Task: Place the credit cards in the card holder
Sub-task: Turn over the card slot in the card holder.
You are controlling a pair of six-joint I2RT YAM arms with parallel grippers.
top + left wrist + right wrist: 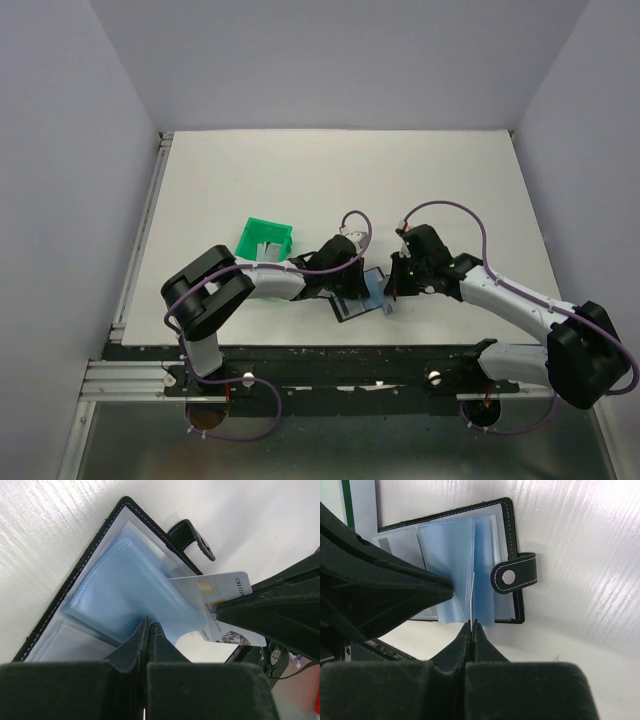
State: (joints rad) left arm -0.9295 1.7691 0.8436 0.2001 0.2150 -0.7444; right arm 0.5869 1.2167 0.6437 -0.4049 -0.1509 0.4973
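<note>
The green bin is sitting on the counter at the left. Beside it the left claw is pressed together, pinching a blue sleeve of the open card holder — lying flat between the arms. The right claw is pinching a credit card — its end is tucking under that sleeve

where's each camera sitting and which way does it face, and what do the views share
Top external: above and behind the arms, looking down on the table; both arms show.
Left wrist: on the left arm, looking past the shut left gripper at the open card holder; the right gripper shows at right holding a credit card.
Right wrist: on the right arm, looking past its shut gripper at the same holder.
Shared: both wrist views show holder, card and the other gripper.
</note>
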